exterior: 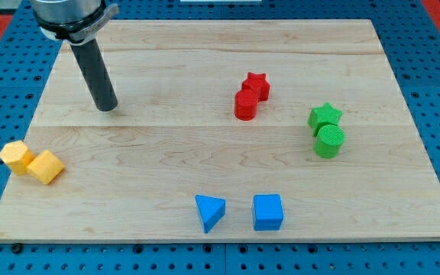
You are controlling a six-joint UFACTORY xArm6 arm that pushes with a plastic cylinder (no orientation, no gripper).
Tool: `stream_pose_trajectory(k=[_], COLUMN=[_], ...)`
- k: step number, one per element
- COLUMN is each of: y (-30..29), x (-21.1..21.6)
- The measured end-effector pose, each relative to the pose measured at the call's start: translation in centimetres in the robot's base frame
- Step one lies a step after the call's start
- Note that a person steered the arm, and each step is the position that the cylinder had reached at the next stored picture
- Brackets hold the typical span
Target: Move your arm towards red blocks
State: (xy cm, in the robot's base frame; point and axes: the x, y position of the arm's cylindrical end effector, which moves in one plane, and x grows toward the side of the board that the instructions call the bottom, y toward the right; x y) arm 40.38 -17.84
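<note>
A red star block (256, 84) and a red cylinder block (245, 105) sit touching each other right of the board's middle, toward the view's top. My tip (108, 108) rests on the wooden board (159, 153) in the upper left part, well to the left of both red blocks and roughly level with the red cylinder. Nothing lies between the tip and the red blocks.
A green star block (325, 116) and a green cylinder block (329, 141) sit at the right. Two yellow blocks (16, 156) (46, 166) lie at the left edge. A blue triangle block (210, 211) and a blue cube block (267, 211) lie near the bottom.
</note>
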Motion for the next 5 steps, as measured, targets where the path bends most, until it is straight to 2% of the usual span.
stream_pose_trajectory(k=[2, 5], y=[0.2, 1.8], x=[-1.9, -1.2])
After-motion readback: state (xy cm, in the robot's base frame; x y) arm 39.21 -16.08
